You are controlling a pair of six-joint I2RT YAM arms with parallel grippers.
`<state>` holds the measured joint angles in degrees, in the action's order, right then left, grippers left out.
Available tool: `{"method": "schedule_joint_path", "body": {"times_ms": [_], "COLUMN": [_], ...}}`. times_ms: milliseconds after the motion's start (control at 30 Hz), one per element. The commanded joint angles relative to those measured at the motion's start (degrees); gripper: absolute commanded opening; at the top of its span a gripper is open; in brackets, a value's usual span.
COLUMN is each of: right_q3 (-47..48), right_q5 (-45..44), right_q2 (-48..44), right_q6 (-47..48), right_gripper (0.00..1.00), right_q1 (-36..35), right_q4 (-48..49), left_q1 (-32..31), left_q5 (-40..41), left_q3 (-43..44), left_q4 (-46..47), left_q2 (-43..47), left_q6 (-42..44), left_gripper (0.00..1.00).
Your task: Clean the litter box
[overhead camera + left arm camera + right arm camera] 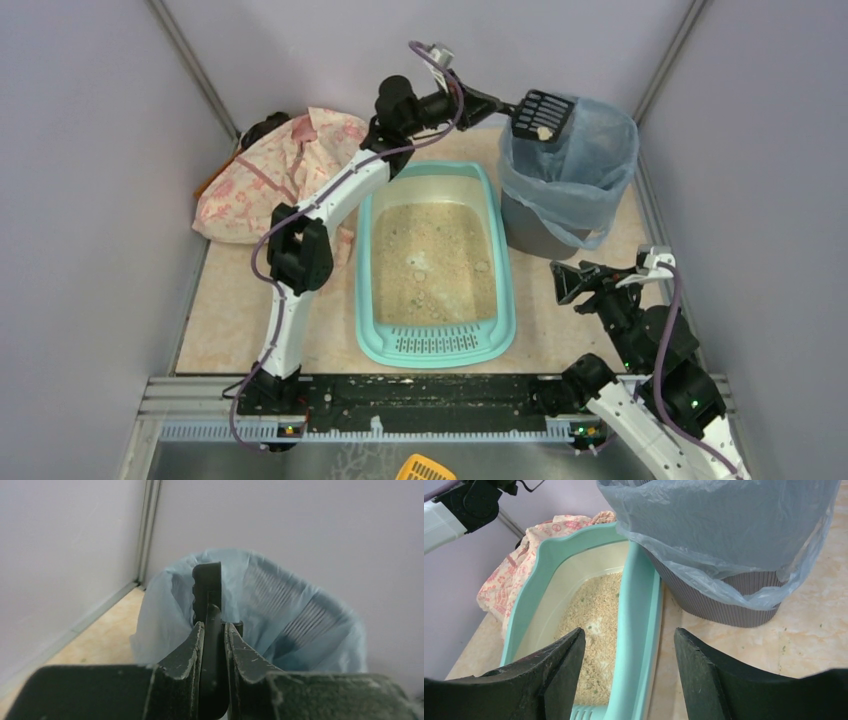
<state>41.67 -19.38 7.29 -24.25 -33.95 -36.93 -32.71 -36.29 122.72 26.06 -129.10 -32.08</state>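
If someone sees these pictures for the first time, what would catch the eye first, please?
The turquoise litter box sits in the middle of the table, filled with beige litter. Beyond it to the right, the left tool holds a black slotted scoop carrying a pale clump above the grey bin lined with a blue bag.

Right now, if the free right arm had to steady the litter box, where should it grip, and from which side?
Probably the right long rim of the litter box, near end, from above, with the jaws of the right gripper astride it. That rim is a thin raised lip facing this arm, and the jaws stand open. Further back, the grey bin crowds it.
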Motion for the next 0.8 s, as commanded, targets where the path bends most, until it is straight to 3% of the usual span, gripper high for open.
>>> {"method": "schedule_joint_path", "body": {"times_ms": [0,133,200,600,667,767], "right_q3": [-0.6,-1.7,-2.3,-4.0,-4.0,-4.2], "right_q5": [0.2,0.7,0.9,2.5,2.5,2.5], "right_q2": [-0.5,-0.2,0.1,0.7,0.9,1.3], "right_q6": [-0.6,-1.1,-1.1,-2.0,-1.9,-1.8], "right_gripper": [0.66,0.66,0.66,0.66,0.65,0.66], "right_q1": [0.2,0.2,0.3,0.2,0.2,0.2], "right_q4": [2.2,2.9,3.3,5.0,5.1,5.3], "left_q1": [-5.9,-11.5,-13.6,-14.1,-13.5,-10.9], "left_q5": [-0.6,3.3,3.9,8.2,10.8,12.1], "left_q3": [-4.0,-4.7,-5.9,-9.7,-10.6,-15.3], "left_q4": [-3.3,-12.1,-14.0,-8.2,-6.3,0.6], "left_q2": [7.1,10.5,12.3,17.3,18.2,22.2], "left_q6": [27.8,43.0,46.1,44.8,41.5,29.9], "left_gripper": [0.00,0.00,0.00,0.00,0.00,0.00]}}
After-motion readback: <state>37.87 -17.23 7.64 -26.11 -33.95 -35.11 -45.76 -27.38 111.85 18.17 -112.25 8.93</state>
